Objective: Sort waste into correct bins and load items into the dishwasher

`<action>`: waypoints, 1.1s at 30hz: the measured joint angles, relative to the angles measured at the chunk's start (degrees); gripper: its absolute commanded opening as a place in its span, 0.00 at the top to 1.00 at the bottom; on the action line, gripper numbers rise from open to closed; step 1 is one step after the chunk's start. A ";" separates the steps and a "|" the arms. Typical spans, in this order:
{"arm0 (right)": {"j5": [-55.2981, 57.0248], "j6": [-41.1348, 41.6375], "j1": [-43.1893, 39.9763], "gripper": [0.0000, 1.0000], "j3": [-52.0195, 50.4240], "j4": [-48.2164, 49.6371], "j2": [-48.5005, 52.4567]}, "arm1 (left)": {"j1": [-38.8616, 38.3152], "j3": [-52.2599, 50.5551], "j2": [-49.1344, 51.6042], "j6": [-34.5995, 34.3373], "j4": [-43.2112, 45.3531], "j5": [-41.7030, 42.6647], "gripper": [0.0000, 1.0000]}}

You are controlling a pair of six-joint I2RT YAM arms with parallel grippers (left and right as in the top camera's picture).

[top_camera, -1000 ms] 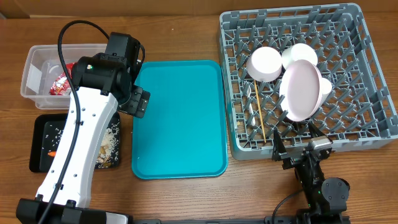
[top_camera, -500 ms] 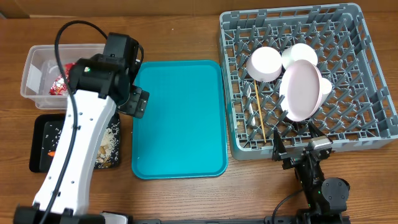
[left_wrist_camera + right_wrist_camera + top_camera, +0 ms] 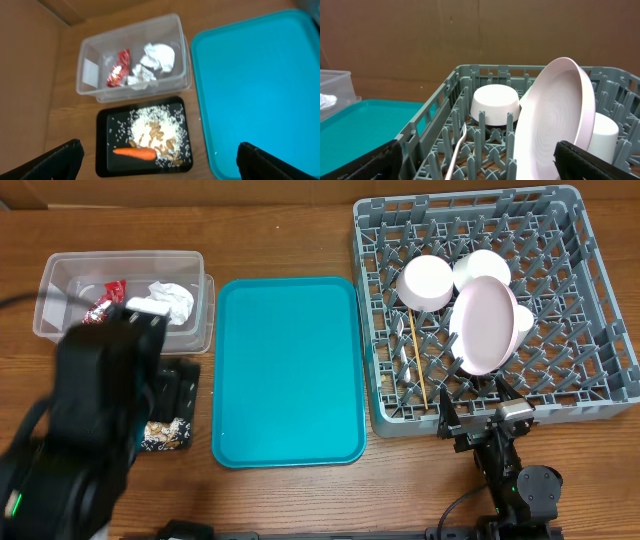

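Note:
In the left wrist view, the clear tub holds the red wrapper and crumpled napkins. Below it, the black tray carries the carrot among rice and nut scraps. My left gripper hangs open high above that tray, holding nothing. The grey dish rack holds the plate, two bowls, a cup, the fork and the wooden stick. My right gripper stands open and empty at the rack's front wall.
The teal serving tray lies bare between the bins and the rack. My left arm is a dark blur over most of the black tray in the overhead view. A brown cardboard wall stands behind the table.
My left arm has swung back from over the clear tub toward the table's front left, uncovering the tub. The right arm has not moved.

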 measured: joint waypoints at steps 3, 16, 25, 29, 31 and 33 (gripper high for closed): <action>0.02 0.02 0.00 0.00 0.00 0.02 0.00 | 0.00 -1.16 -5.86 0.00 -0.07 0.00 0.00; 0.02 0.00 0.00 0.00 0.00 0.02 0.00 | 0.00 -17.42 -26.21 0.00 2.01 2.08 0.00; 0.02 0.00 0.00 0.00 0.00 0.00 0.00 | 0.00 -41.11 -38.16 0.00 26.03 10.25 0.00; 0.00 -0.02 0.00 0.00 0.00 -0.02 0.00 | 0.00 -52.65 -41.33 0.00 40.28 14.80 0.00; 0.00 0.00 0.00 0.00 0.00 0.00 0.00 | 0.00 -58.49 -42.62 0.00 48.04 17.07 0.00; 0.04 0.00 0.00 0.00 0.00 -0.02 0.00 | 0.02 -63.69 -43.71 -0.02 54.73 19.08 0.00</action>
